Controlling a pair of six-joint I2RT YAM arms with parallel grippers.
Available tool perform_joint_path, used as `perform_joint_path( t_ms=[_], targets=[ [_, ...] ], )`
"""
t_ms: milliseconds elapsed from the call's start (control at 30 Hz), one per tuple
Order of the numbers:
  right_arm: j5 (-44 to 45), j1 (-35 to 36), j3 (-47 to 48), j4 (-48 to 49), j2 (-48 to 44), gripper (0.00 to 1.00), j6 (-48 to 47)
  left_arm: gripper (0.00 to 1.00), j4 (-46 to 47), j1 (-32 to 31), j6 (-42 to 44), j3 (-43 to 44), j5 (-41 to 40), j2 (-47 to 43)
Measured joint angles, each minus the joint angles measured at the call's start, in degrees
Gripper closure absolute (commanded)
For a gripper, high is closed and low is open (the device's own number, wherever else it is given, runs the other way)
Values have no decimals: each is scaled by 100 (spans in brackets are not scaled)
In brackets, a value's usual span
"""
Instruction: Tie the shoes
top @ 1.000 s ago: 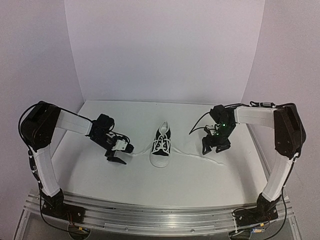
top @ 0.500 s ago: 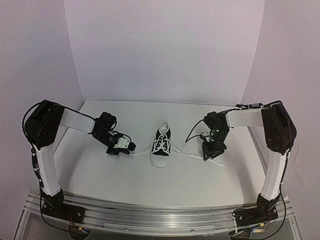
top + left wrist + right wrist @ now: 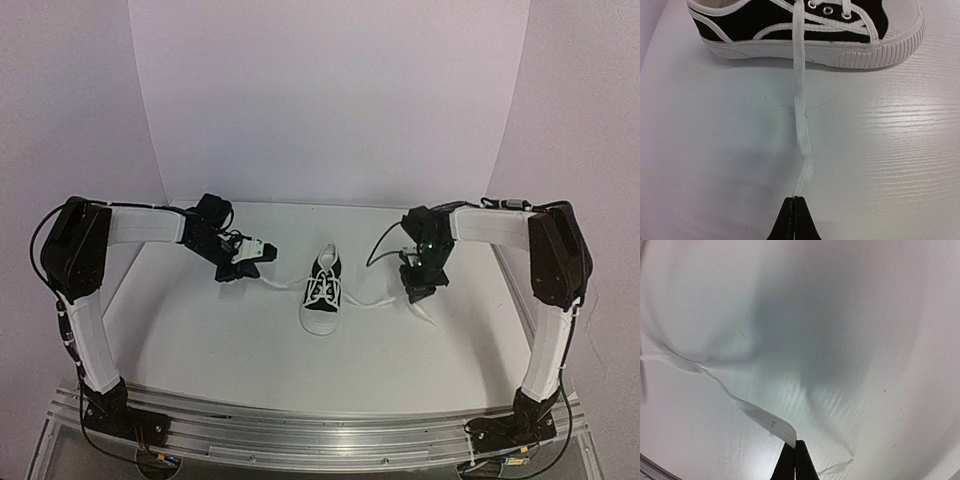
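A small black sneaker (image 3: 322, 290) with white toe cap and sole stands mid-table, toe toward the arms; the left wrist view shows its side (image 3: 790, 22). Its left lace (image 3: 802, 130) runs slack from the eyelets to my left gripper (image 3: 794, 199), which is shut on the lace's end; that gripper (image 3: 243, 270) hangs left of the shoe. The right lace (image 3: 760, 415) runs across the table to my right gripper (image 3: 794, 442), shut on it; that gripper (image 3: 417, 293) is right of the shoe, with the lace's loose tail (image 3: 425, 313) trailing beyond it.
White table (image 3: 330, 360) inside white walls; the right wall's foot (image 3: 505, 280) lies close behind the right arm. An aluminium rail (image 3: 320, 430) with the arm bases runs along the near edge.
Both grippers closed on the laces. The left one then rose and moved back, lifting its lace's end. The right one shifted slightly left and back with its lace.
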Motion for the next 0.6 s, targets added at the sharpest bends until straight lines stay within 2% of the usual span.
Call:
perform_joint_path(
  t_ms=[233, 400, 500, 600],
  targets=[
    [-504, 108, 2964, 115, 40, 100, 704, 100, -456, -523, -625, 82, 304, -1004],
    [-983, 582, 4986, 554, 786, 100, 1207, 100, -522, -759, -1072, 188, 618, -1217],
    [-1242, 930, 5741, 847, 1470, 100, 1509, 100, -603, -746, -1292, 189, 780, -1223],
    [-1415, 1203, 5922, 1095, 2063, 100, 1735, 100, -617, -738, -1465, 189, 921, -1223]
  ],
)
